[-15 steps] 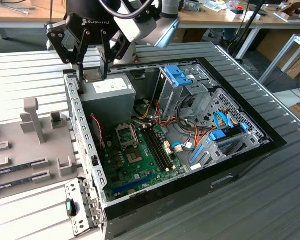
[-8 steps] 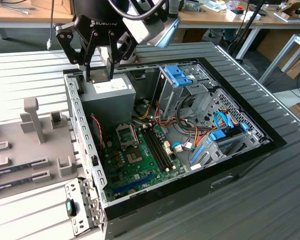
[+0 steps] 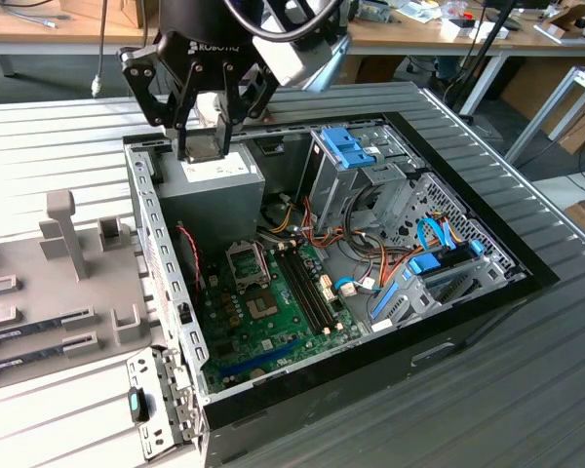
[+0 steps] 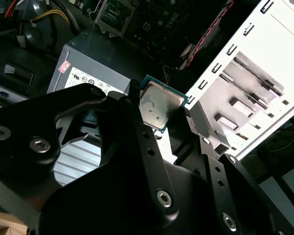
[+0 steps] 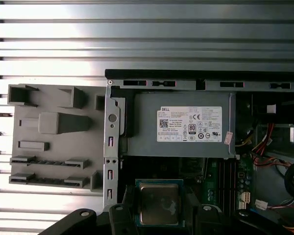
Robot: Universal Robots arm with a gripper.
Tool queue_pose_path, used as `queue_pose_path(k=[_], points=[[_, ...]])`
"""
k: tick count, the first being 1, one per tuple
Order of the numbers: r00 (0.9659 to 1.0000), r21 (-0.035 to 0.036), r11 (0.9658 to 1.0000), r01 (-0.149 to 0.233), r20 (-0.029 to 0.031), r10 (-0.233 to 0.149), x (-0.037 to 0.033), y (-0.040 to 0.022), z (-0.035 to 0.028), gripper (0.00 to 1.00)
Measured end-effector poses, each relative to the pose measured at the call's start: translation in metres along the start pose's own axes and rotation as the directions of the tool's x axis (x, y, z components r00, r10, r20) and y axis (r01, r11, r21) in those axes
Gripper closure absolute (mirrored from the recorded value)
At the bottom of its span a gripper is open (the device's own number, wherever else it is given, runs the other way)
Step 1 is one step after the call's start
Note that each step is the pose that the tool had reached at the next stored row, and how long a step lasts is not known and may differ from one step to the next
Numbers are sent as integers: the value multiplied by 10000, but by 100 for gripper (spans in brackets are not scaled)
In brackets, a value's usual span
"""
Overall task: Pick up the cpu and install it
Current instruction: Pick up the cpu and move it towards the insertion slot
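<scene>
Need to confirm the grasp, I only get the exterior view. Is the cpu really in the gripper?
Observer: Yes. In both wrist views the gripper clamps the cpu at two opposite edges.
Operator: Which face shows?
Observer: The silvery metal top faces the wrist cameras, with the green rim around it.
Operator: Where is it over the case?
Observer: In the first wrist view it appears just off the power supply edge, beside the green board.

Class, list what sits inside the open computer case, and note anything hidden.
Inside the case: a power supply, a green board, coloured wires and metal drive bays. In the exterior view the claw, shut on the chip, covers part of the power supply.
</scene>
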State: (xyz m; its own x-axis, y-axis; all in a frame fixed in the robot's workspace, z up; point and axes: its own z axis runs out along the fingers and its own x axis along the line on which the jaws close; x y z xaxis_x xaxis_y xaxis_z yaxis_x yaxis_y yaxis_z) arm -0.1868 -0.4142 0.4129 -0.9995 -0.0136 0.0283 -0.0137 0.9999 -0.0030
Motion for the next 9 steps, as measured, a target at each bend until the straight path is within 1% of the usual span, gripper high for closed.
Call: queue_pose_path(k=[3, 7, 9], points=[[10000, 0, 10000, 0, 0, 0, -41, -7, 3, 53], [10000, 1, 10000, -1, -1, 1, -80, -14, 4, 53], [10000, 0, 10000, -1, 0, 1, -113, -18, 7, 53]])
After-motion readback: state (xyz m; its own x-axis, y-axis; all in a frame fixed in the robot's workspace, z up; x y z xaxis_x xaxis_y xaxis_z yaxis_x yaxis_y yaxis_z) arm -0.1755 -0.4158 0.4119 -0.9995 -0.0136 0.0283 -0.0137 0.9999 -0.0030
